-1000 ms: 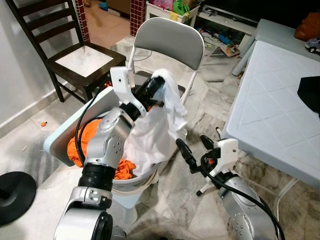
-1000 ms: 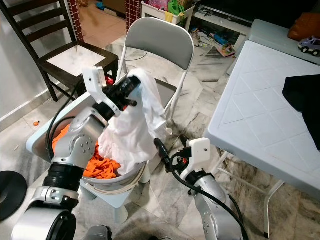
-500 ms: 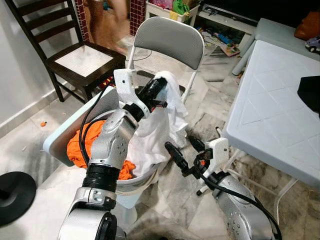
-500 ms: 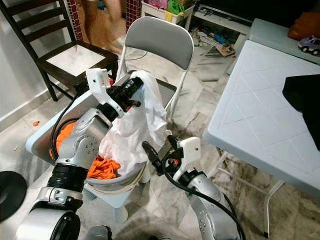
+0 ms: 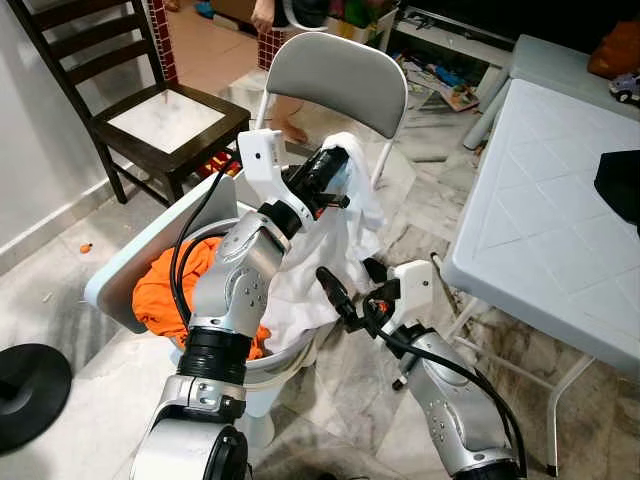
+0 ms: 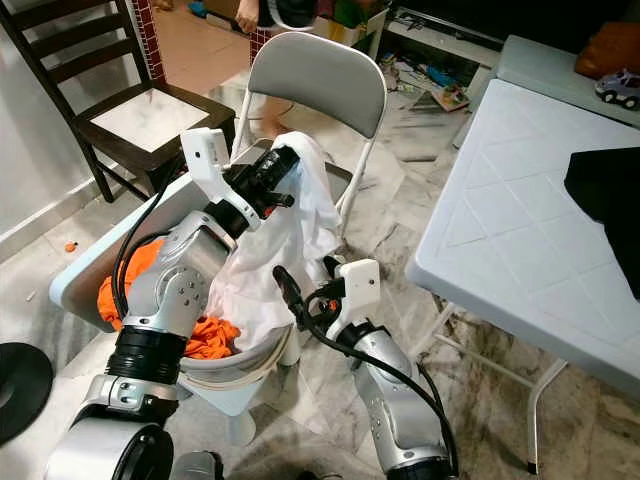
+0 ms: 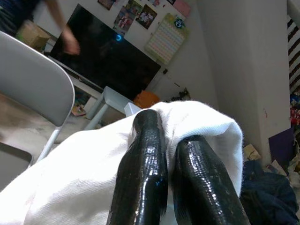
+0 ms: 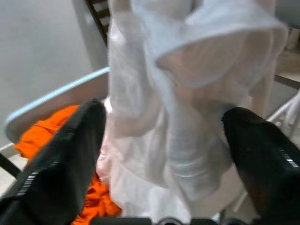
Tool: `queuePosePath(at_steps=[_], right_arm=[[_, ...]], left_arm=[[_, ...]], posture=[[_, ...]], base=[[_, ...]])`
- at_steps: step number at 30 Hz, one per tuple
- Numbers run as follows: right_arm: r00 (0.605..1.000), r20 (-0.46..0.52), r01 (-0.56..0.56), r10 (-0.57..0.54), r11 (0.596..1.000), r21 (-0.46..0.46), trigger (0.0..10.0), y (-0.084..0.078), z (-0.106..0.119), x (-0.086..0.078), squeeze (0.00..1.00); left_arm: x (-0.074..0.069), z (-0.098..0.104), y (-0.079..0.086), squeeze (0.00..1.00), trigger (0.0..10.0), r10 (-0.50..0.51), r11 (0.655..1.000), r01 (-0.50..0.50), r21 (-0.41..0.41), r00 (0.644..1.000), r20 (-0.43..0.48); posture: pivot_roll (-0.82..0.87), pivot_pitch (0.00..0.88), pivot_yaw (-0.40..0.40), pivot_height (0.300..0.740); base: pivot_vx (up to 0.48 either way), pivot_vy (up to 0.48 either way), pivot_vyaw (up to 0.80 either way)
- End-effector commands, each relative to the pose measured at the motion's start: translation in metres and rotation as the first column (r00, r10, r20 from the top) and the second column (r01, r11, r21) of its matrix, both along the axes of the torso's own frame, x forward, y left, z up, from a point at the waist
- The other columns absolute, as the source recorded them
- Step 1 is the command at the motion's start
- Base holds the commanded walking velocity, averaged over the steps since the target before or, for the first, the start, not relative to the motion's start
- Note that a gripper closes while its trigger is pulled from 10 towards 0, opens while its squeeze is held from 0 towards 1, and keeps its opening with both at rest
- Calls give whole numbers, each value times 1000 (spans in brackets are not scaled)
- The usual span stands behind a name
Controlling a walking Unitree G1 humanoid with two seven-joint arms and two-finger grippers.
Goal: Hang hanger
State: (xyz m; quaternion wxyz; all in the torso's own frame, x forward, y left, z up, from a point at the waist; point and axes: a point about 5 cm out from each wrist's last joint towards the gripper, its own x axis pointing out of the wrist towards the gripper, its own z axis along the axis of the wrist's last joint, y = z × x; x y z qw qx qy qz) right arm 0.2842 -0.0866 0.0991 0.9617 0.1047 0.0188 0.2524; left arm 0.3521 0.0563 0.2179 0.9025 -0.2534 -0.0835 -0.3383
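Note:
A white garment point(image 5: 305, 285) hangs over a laundry basket point(image 5: 125, 275). My left gripper point(image 7: 166, 124) is shut on its top fold, held up in front of the folding chair's seat; cloth drapes over the fingertips point(image 5: 335, 172). My right gripper point(image 5: 350, 282) is open just right of the hanging cloth, at the height of its lower half. In the right wrist view its two black fingers point(image 8: 61, 159) stand wide apart on either side of the garment point(image 8: 183, 117), apart from it. Orange clothes point(image 5: 165, 290) lie in the basket under the white cloth.
A grey folding chair point(image 5: 335, 80) stands right behind the basket, and a dark wooden chair point(image 5: 150, 110) is at the back left. A white plastic table point(image 5: 550, 230) with a black cloth point(image 5: 620, 185) is on the right. A person's legs point(image 5: 285, 20) are behind the folding chair.
My right gripper has moved left, close beside the hanging garment. My left gripper has carried the garment a little up and to the right. A person has walked in behind the chair.

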Motion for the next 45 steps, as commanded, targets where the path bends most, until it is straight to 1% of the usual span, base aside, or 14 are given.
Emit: queuePosePath(at_steps=[1,4,6,7,12,22,26,31,37,39,41,42,43,45], right_arm=[[999,5,44,-44,999,-10,0,-7,-2,3,0],[998,16,56,-56,998,-12,0,-10,-1,6,0],[997,29,73,-73,997,-12,0,-15,1,7,0],[996,35,77,-77,997,-3,0,-18,3,6,0],[996,38,78,-78,997,-2,0,-23,3,4,0],[996,-6,87,-87,996,-6,0,-35,-5,1,0],[997,-17,80,-80,997,1,0,-34,-8,1,0],[999,-31,43,-43,999,9,0,-26,-10,0,0],[998,-26,53,-52,998,17,0,-27,-8,1,0],[998,-17,67,-67,998,7,0,-30,-8,2,0],[994,0,110,-110,994,-6,0,-39,-4,4,0],[985,17,171,-171,985,-17,0,-51,0,7,0],[981,26,194,-194,981,-26,0,-56,2,8,0],[963,68,263,-260,964,-35,0,-73,13,13,0]], left_arm=[[-4,6,-7,0,0,-25,1000,26,-7,1000,16],[-5,5,-7,0,0,-25,1000,25,-6,1000,13],[-4,2,-5,0,0,-17,1000,17,3,1000,8],[-4,0,-5,0,0,-14,1000,14,5,1000,3],[-4,-2,-6,0,0,-14,1000,14,4,1000,-3],[-3,2,-7,0,0,-11,1000,11,-11,1000,5],[-2,3,-7,0,0,-6,1000,6,-12,1000,7],[-3,4,-7,0,0,-7,1000,7,-15,1000,7],[-3,4,-6,0,0,-2,1000,2,-14,1000,7],[-2,3,-6,0,0,1,1000,-1,-13,1000,7],[-2,3,-5,0,0,8,1000,-8,-10,1000,7],[-1,1,-1,0,0,35,999,-35,-1,999,6],[0,0,1,0,0,53,999,-53,6,999,6],[5,-7,14,0,0,167,985,-167,45,986,6]], posture=[[264,137,-144,740],[264,136,-145,740],[259,134,-148,740],[255,132,-149,740],[247,125,-152,740],[245,119,-155,740],[247,122,-155,740],[250,123,-155,740],[251,125,-157,740],[251,125,-158,740],[250,125,-159,740],[250,125,-159,740],[248,124,-161,740],[247,122,-168,740]], base=[[0,0,0],[0,0,0],[0,0,0],[0,0,0],[0,0,0],[0,0,0],[0,0,0],[0,0,0],[0,0,0],[0,0,0],[0,0,0],[0,0,0],[0,0,0],[0,0,0]])
